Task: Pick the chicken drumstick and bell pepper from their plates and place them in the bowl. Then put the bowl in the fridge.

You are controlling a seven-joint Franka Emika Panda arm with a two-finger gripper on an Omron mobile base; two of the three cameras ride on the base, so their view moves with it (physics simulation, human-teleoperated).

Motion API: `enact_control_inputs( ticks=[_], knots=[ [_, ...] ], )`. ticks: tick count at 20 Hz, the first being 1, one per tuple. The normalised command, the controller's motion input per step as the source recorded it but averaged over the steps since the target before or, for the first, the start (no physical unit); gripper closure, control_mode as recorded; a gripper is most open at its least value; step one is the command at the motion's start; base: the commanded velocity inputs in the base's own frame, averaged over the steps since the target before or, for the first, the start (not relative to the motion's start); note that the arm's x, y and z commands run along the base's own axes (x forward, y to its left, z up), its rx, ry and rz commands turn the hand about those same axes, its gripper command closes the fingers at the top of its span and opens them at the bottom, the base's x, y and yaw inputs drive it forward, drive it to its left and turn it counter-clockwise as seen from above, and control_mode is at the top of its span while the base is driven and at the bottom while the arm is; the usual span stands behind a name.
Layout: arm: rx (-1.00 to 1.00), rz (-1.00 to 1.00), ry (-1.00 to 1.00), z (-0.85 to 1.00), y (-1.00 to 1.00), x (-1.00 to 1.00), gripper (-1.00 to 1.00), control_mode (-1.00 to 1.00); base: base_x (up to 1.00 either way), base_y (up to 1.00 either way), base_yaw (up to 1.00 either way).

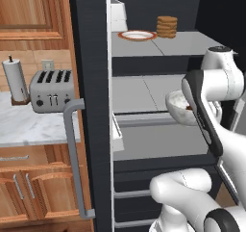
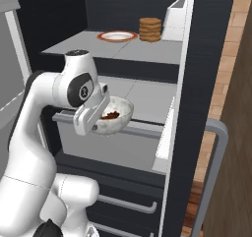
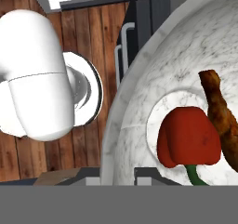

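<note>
filled bowl (image 2: pixel 114 115) before open fridge (image 2: pixel 147 54) shelves

The bowl (image 3: pixel 135 79) looks like veined white marble, smooth and faintly glossy. Inside it, the bell pepper (image 3: pixel 188 141) has waxy red skin, and the chicken drumstick (image 3: pixel 221 114) is rough and brown. The fridge (image 1: pixel 91 58) is matt black with pale, smooth shelves; the toaster (image 1: pixel 52 90) is brushed metal, and the cabinets (image 1: pixel 33 14) are warm grained wood.
</note>
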Motion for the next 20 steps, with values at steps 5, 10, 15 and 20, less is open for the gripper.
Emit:
enact_control_inputs(
  ticks=[5, 10, 15, 20],
  knots=[
    [0.00, 0.00, -0.04, 0.00, 0.00, -0.31, 1.00, -1.00, 0.00, 0.00, 0.00],
    [0.00, 0.00, -0.14, 0.03, 0.00, -0.41, 1.00, -1.00, 0.00, 0.00, 0.00],
    [0.00, 0.00, -0.04, 0.09, 0.05, -0.22, 1.00, -1.00, 0.00, 0.00, 0.00],
    [-0.03, 0.00, -0.07, 0.12, 0.22, 0.15, 1.00, -1.00, 0.00, 0.00, 0.00]
  ],
)
